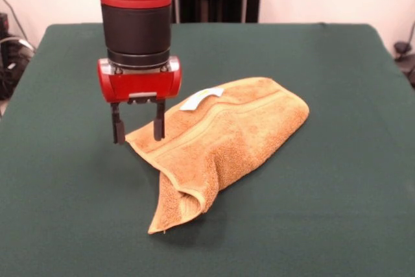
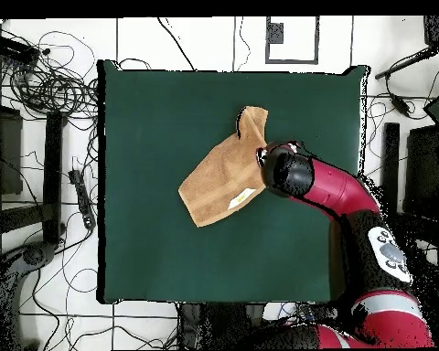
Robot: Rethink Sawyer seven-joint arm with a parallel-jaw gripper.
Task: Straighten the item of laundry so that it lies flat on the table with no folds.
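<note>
The item of laundry (image 1: 227, 131) is an orange-tan towel, bunched and folded over itself in the middle of the green table (image 1: 324, 212). A white tag (image 1: 201, 98) shows near its far edge. One folded end runs to a point toward the near side. My gripper (image 1: 138, 135) hangs open at the towel's left corner, its two dark fingers (image 1: 117, 128) standing apart on either side of that corner, low over the cloth. In the overhead view the towel (image 2: 221, 174) lies mid-table (image 2: 150, 119), and the arm's wrist (image 2: 285, 172) covers its right edge and hides the gripper.
Green cloth stretches wide on every side of the towel. Off the table, tangled cables (image 2: 49, 87) and dark gear (image 2: 54, 174) lie on the floor at the overhead view's left. More equipment (image 2: 424, 174) stands at its right.
</note>
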